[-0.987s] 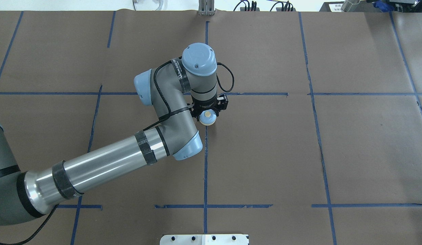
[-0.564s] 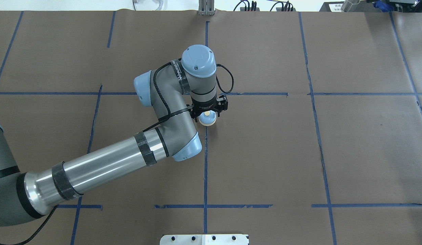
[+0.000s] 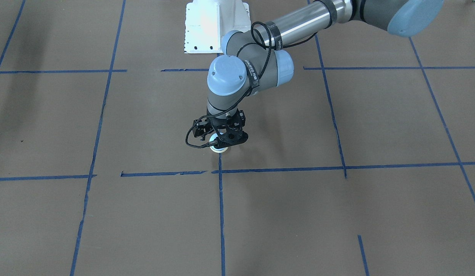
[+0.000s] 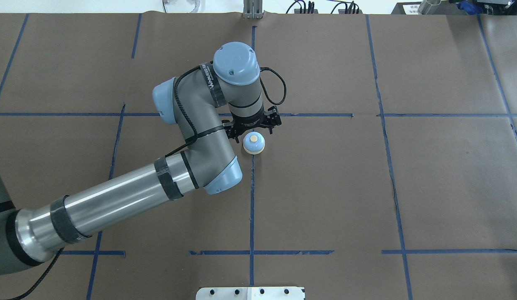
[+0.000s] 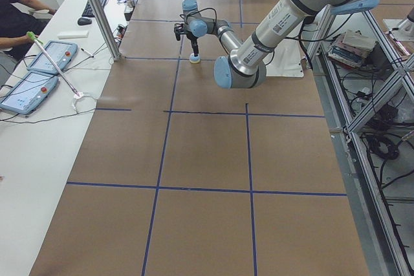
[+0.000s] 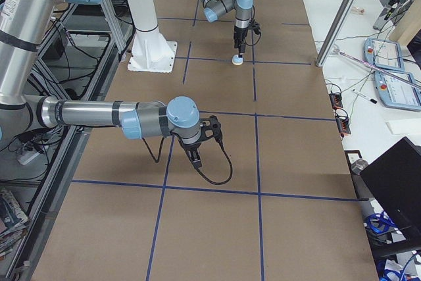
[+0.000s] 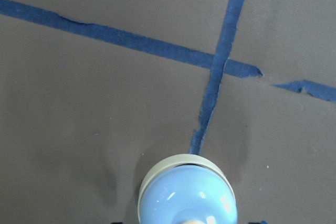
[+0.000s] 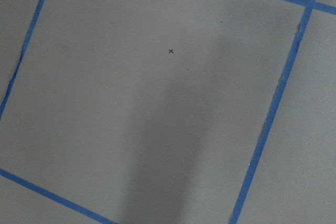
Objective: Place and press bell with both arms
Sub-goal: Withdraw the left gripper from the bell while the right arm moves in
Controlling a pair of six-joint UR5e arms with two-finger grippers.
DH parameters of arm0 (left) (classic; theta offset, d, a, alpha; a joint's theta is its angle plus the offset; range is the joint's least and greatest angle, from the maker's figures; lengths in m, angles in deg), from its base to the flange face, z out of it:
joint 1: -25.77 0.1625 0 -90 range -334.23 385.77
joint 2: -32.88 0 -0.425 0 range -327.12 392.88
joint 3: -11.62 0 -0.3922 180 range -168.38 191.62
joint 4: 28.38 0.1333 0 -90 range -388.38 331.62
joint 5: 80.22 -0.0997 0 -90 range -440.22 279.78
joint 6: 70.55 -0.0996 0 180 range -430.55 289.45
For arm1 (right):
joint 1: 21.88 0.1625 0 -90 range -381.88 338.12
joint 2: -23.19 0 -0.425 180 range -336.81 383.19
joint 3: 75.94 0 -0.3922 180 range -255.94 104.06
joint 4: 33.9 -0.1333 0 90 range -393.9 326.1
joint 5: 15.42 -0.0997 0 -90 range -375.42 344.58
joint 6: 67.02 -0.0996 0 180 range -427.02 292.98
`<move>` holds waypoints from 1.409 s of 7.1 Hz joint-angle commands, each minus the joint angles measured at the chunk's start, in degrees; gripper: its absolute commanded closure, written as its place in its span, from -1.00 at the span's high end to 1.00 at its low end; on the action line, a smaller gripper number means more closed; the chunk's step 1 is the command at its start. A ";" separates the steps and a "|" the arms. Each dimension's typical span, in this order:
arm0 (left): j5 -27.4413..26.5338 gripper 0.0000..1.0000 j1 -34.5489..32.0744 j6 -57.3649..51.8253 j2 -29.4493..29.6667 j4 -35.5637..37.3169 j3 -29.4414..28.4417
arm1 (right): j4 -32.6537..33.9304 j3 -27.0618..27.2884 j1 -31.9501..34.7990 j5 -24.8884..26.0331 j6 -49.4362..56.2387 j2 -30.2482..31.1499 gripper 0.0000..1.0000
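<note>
Left pincer [image 4: 251,127] lifted off bell [image 4: 254,143], apart | bell upright, button up | right pincer [image 6: 197,158]: apart, empty

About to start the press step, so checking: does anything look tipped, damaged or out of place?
The bell stands upright, and nothing is spilled. The only oddity is the blue tape beside it: it is torn and ragged at the crossing, with a gap in one line.

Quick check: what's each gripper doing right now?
Left gripper: open, above the bell, holding nothing.
Right gripper: open, above the table, holding nothing.
</note>
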 commanded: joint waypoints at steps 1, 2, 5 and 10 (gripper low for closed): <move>-0.13 1.00 -0.99 0.34 -11.36 3.94 19.37 | -7.84 0.54 -7.45 1.29 -15.55 -2.34 1.00; -0.22 1.00 -1.08 0.34 -18.22 3.95 27.83 | -9.28 3.33 -13.58 6.95 -21.65 -4.19 0.98; -0.22 1.00 -1.43 0.34 -21.36 4.03 31.08 | -9.21 3.88 -29.07 14.45 -44.91 -17.60 0.95; -0.13 1.00 -1.43 0.25 -27.51 3.95 37.30 | 11.30 -9.22 -50.20 28.37 -70.82 -57.20 0.98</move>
